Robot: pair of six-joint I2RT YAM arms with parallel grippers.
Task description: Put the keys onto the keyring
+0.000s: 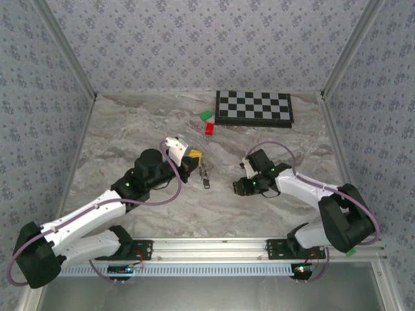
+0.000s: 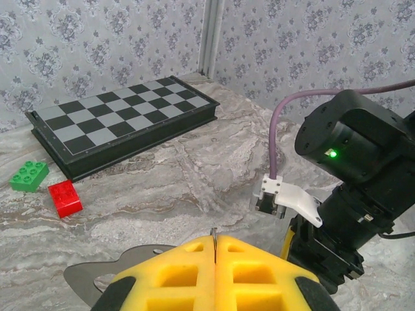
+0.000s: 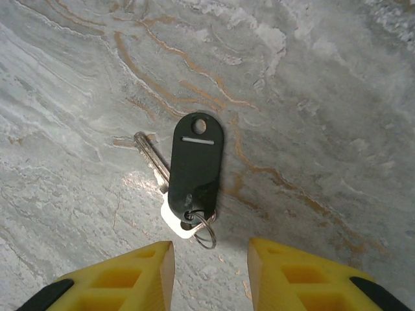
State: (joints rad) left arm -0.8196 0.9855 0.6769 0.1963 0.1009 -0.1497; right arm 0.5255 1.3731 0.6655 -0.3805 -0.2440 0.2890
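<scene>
A silvery key with a separate black oval tag lies flat on the marble table. A small wire ring (image 3: 206, 231) is threaded through its head. My right gripper (image 3: 211, 272) hovers just above it, open, with the ring in line with the gap between the yellow pads. From above, the keys (image 1: 205, 176) are hidden under my right gripper. My left gripper (image 1: 194, 155) is shut, and a thin silvery metal edge (image 2: 213, 233) pokes out between its pads (image 2: 259, 272). It looks like the keyring seen edge-on. My right gripper (image 1: 238, 188) points down toward the keys.
A folded chessboard (image 1: 254, 107) lies at the back of the table, with a green block (image 1: 206, 116) and a red block (image 1: 210, 128) beside it. The right arm's wrist (image 2: 350, 188) stands close in front of my left gripper. Patterned walls enclose the table.
</scene>
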